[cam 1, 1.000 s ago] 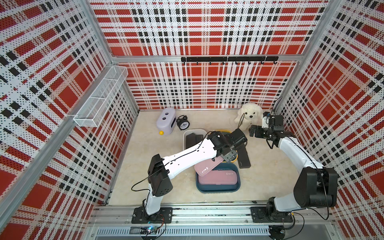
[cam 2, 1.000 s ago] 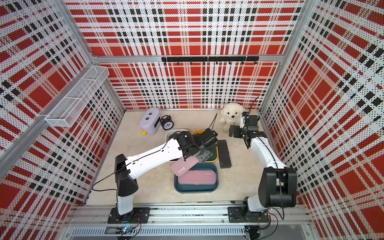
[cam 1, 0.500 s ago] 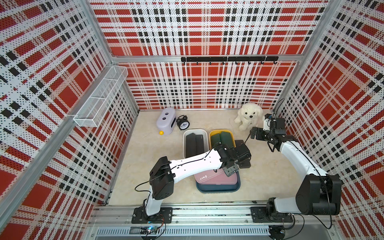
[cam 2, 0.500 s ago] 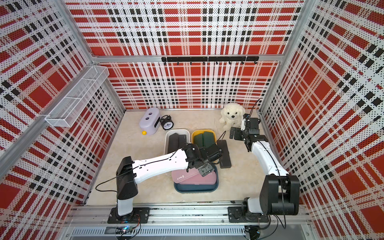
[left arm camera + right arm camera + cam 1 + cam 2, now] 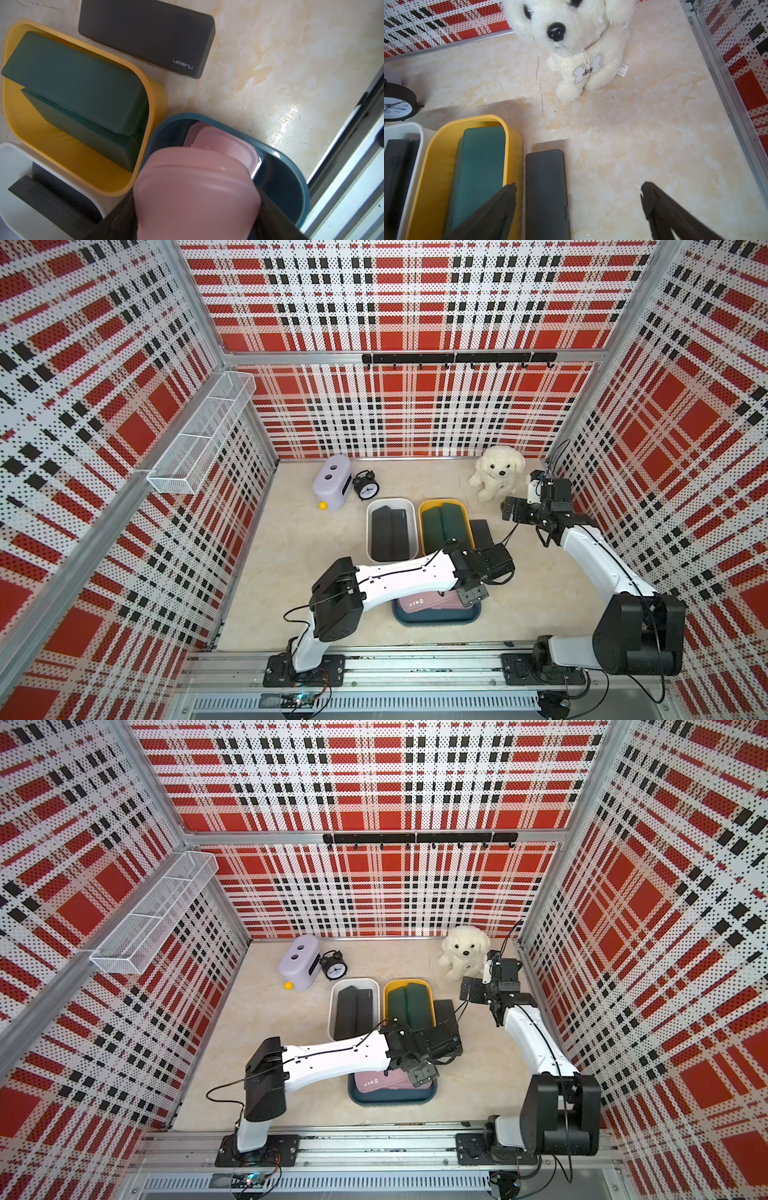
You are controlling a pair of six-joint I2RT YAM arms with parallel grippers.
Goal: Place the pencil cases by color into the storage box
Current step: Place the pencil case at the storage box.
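The left gripper (image 5: pixel 197 209) is clamped at a middling width on a pale pink, flat, round-cornered pencil case (image 5: pixel 195 187), with a dark finger (image 5: pixel 118 218) on each side of it. The held case hangs tilted over the right end of a dark blue oval plastic bin (image 5: pixel 436 620), the bin nearest the rail. A second pink pencil case (image 5: pixel 226 145) lies inside that bin beneath it; whether the two touch cannot be told.

Just beyond the blue bin stand two more bins side by side. The yellow plastic bin (image 5: pixel 442 502) on the right holds two dark green pencil cases (image 5: pixel 442 526). The white plastic bin (image 5: pixel 390 502) on the left holds two matte black pencil cases (image 5: pixel 388 535). One more black pencil case (image 5: pixel 546 187) lies flat on the pale marbled table (image 5: pixel 316 556), just beside the yellow bin's right wall.

The right gripper (image 5: pixel 579 187) hovers beyond and to the right of that loose black case with its jaws spread wide and nothing between them.

A white plush dog (image 5: pixel 496 477) sits at the far right. At the far left, a lilac rounded box with two dark holes (image 5: pixel 332 485) stands beside a small black alarm clock (image 5: pixel 366 487).
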